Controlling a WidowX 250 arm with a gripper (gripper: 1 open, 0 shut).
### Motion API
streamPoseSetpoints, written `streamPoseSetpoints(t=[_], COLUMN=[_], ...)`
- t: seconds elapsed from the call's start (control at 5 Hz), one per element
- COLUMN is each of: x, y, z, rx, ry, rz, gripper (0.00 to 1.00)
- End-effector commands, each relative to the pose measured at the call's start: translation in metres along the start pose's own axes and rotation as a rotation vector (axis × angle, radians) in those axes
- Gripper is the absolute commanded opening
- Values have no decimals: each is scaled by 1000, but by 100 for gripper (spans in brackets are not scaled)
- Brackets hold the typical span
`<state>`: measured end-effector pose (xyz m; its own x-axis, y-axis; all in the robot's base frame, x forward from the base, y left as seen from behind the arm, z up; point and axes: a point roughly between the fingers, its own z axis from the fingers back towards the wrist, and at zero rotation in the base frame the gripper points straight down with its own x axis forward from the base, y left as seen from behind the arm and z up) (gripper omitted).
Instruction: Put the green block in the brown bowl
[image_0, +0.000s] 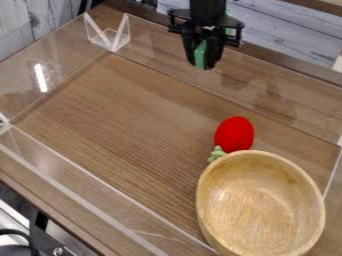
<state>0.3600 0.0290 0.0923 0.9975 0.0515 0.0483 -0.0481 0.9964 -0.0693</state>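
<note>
Nearest my camera, bowl: the brown bowl (261, 209) sits at the lower right of the wooden tabletop (120, 130), upright, with nothing inside that I can see.
Strawberry toy: a red strawberry-shaped toy (235, 134) with green leaves lies just beyond the bowl's far rim, its leaves close against that rim; I cannot tell whether they touch.
Enclosure: I see clear plastic walls (54, 175) running along the near left edge and around the sides of the wooden surface.
Open tabletop: the middle of the wood between the toy and the arm carries only grain and reflections.
Gripper: my gripper (203, 56) hangs near the far edge, pointing straight down, its black fingers drawn in tight.
Green block: the green block (205, 53) is pinched between those fingers, held upright and clear of the table, well apart from the bowl.
Far corner: a small clear plastic stand (107, 33) sits at the back left, beside the wall.
</note>
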Motion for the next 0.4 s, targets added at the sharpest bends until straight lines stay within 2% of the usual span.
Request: streamPoseSetpoints(t=[0.0, 0.2], x=[17, 17], y=[-3, -2], z=[15, 11], rx=[6, 14], ry=[-57, -49], rz=[-36, -68], gripper=[0, 0])
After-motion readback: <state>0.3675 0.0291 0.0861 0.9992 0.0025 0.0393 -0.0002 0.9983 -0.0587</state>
